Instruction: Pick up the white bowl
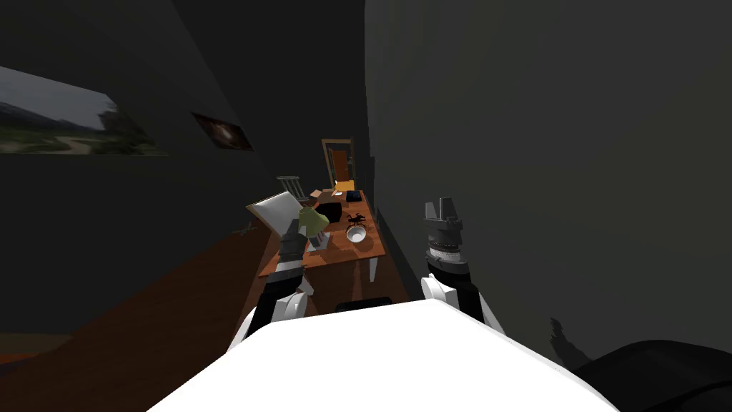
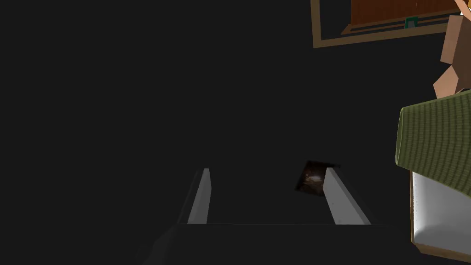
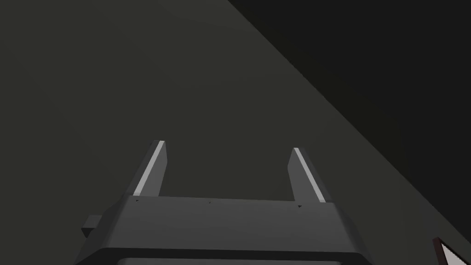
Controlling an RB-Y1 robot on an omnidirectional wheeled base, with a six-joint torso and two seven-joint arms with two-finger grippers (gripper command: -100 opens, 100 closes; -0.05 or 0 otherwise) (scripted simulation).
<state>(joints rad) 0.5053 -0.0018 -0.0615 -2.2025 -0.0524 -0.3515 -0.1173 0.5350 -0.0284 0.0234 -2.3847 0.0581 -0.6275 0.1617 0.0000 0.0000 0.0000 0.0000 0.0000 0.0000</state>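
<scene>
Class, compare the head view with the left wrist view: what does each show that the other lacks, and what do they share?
Head view: the white bowl on the wooden table, and the right gripper. Left wrist view: the left gripper close up, fingers plainly apart. Both: the olive-green ribbed thing and the small dark wall picture.

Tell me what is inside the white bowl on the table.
The white bowl looks plain grey inside, with nothing in it; its near rim covers some of the bottom.

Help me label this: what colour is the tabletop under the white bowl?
Orange-brown. The head view shows the tabletop best, around the white bowl.
</scene>
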